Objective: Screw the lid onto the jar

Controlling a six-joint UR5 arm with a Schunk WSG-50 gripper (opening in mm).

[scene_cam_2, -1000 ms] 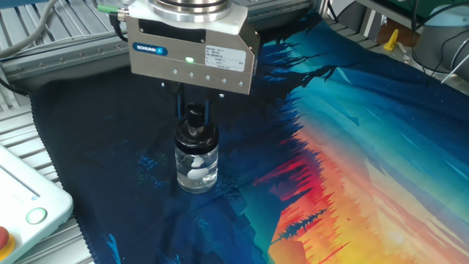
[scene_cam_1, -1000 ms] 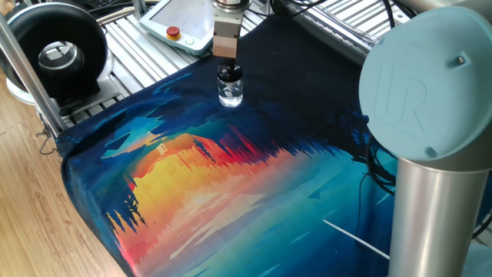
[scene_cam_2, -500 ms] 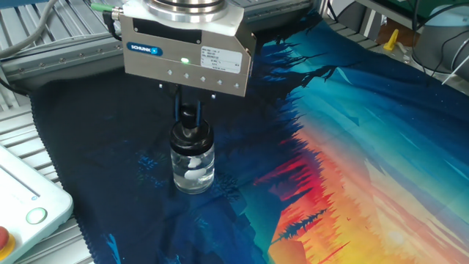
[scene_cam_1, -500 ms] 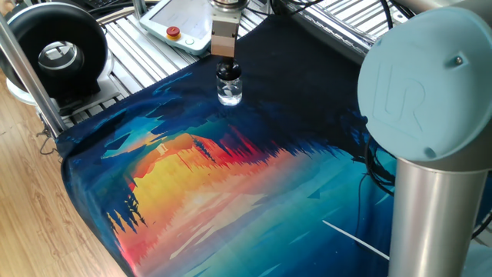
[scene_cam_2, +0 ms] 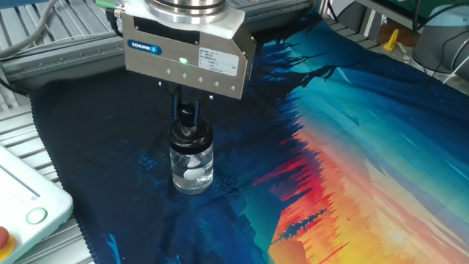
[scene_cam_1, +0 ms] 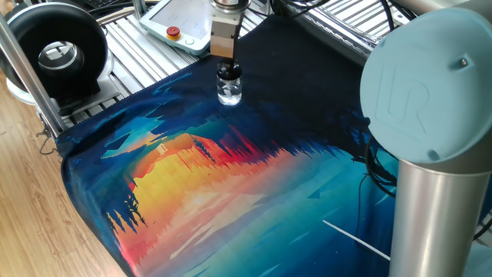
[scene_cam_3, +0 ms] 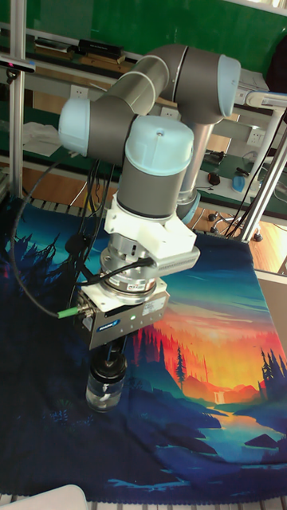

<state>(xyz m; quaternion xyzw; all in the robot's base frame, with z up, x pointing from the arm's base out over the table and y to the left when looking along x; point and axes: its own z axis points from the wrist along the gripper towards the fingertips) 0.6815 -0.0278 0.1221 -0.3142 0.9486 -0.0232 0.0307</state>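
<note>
Jaws closed on the lid [scene_cam_2: 189, 116], directly above the jar [scene_cam_2: 192, 158] standing upright on the dark cloth [scene_cam_2: 102, 139]. Lid top hidden between the fingers [scene_cam_2: 179, 110] under the gripper [scene_cam_2: 189, 114] body; thread seating impossible to make out. White bits inside jar, unclear.

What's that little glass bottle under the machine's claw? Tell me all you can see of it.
The jar is a tiny, squat, round bottle of clear glass holding some small white pieces. It stands upright on the dark blue part of the printed cloth. The lid, a wide black cap with a knob on top, sits on its wide mouth, and the gripper comes straight down, its fingers either side of the knob.
</note>
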